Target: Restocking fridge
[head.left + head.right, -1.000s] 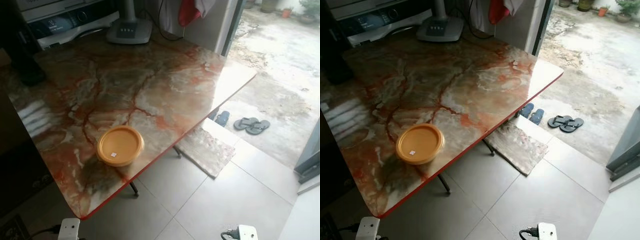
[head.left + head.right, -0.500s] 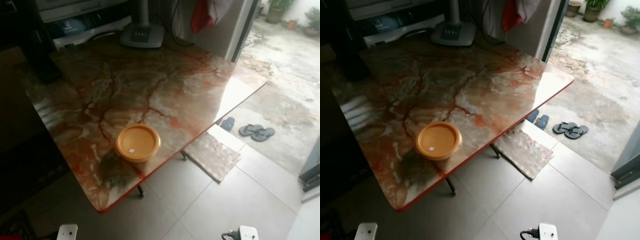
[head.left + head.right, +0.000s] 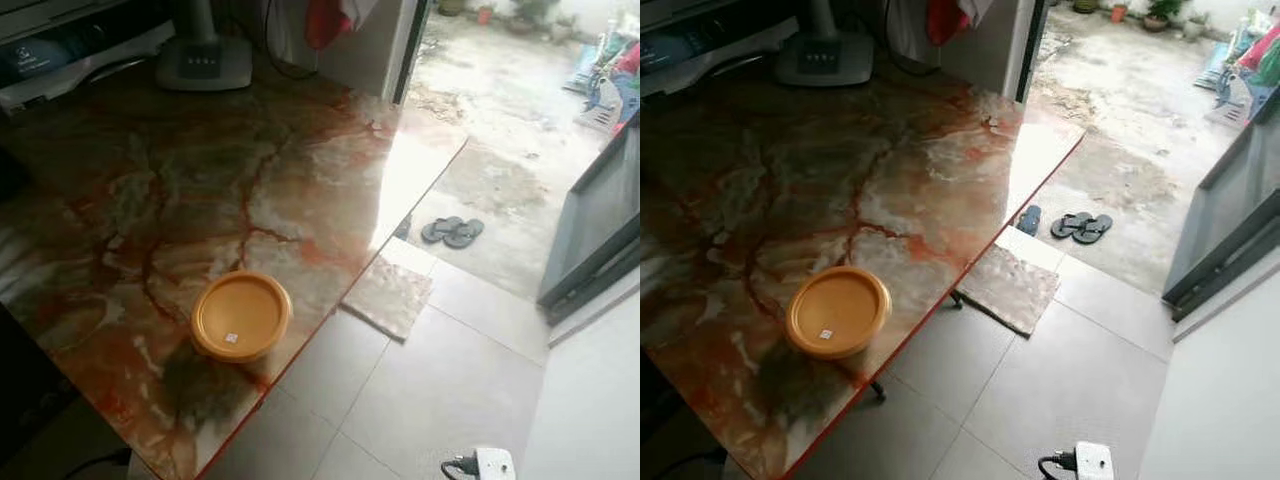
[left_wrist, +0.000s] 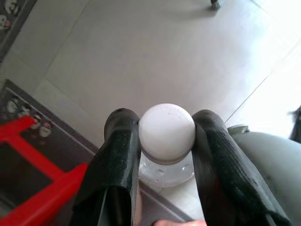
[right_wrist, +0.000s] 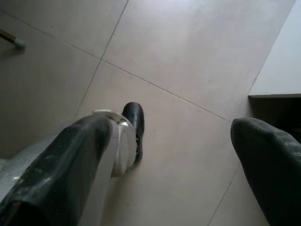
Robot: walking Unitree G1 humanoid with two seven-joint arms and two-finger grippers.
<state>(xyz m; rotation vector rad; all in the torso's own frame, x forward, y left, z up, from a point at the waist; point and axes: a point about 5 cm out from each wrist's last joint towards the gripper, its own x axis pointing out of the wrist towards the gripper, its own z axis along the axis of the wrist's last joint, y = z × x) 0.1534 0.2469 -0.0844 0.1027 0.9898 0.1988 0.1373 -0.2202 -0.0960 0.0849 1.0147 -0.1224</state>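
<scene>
Your left gripper (image 4: 164,141) is clamped on a clear bottle (image 4: 167,167) just under its white cap (image 4: 167,132), hanging over tiled floor (image 4: 155,56). Your right gripper (image 5: 174,160) hangs spread wide, nothing between the fingers. Marble table (image 3: 150,190) as landmark: orange lidded container (image 3: 240,316) sits near its front edge; fan base (image 3: 203,62) at its far side. Sandals (image 3: 452,231) lie beyond its right corner, a stone slab (image 3: 388,297) by it; bottle contents probably water, hard to tell.

Black-fingered left gripper (image 4: 167,141), right gripper (image 5: 178,160); white cabled wrist (image 3: 483,464).
</scene>
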